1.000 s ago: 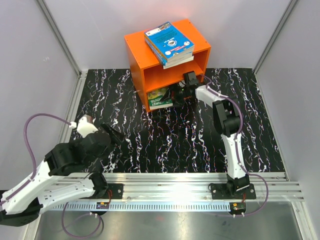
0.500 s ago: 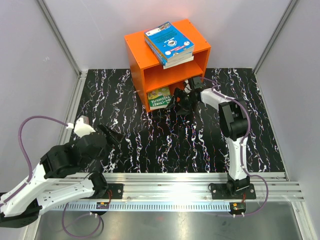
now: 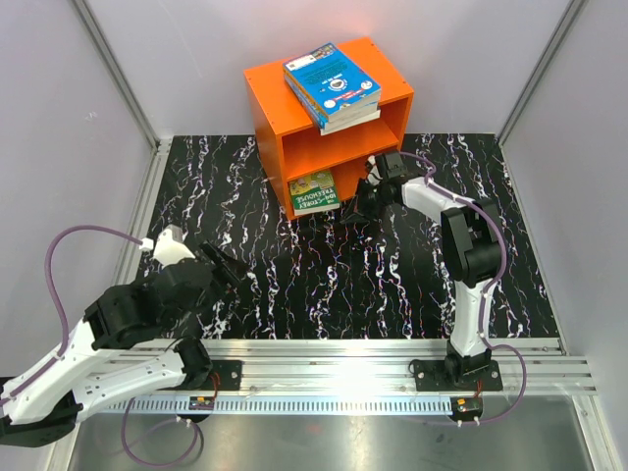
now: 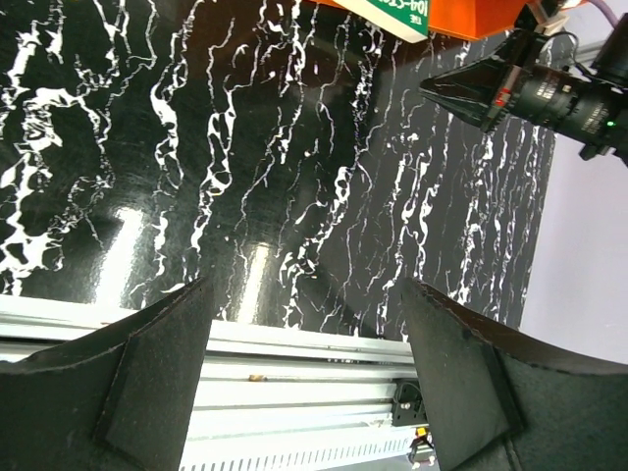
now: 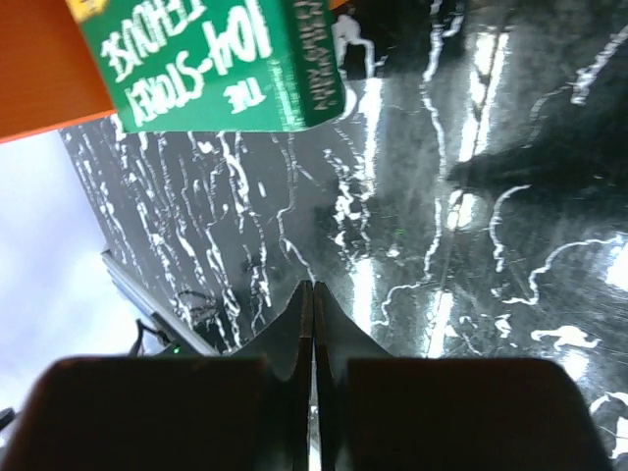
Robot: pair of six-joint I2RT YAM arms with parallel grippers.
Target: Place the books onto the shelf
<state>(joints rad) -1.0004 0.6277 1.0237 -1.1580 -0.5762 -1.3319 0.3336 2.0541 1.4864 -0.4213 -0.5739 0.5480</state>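
Note:
The orange shelf [image 3: 294, 98] stands at the back of the table. A stack of bright blue books [image 3: 332, 86] lies on its top. A green book [image 3: 314, 191] lies in its lower compartment, its front end sticking out; the right wrist view shows this green book [image 5: 211, 59] under the orange shelf [image 5: 39, 69]. My right gripper [image 3: 351, 212] hovers just right of the green book, outside the shelf, shut and empty [image 5: 313, 289]. My left gripper [image 3: 228, 267] is far back at the near left, open with nothing in it [image 4: 306, 287].
The black marbled table [image 3: 324, 285] lies between the arms and the shelf. An aluminium rail [image 3: 343, 378] runs along the near edge. Grey walls close in the sides and back. The left wrist view catches the right gripper [image 4: 491, 88] near the shelf corner [image 4: 471, 15].
My right gripper has pulled back out of the lower compartment, leaving the green book there, and has closed. The left arm has shifted only slightly.

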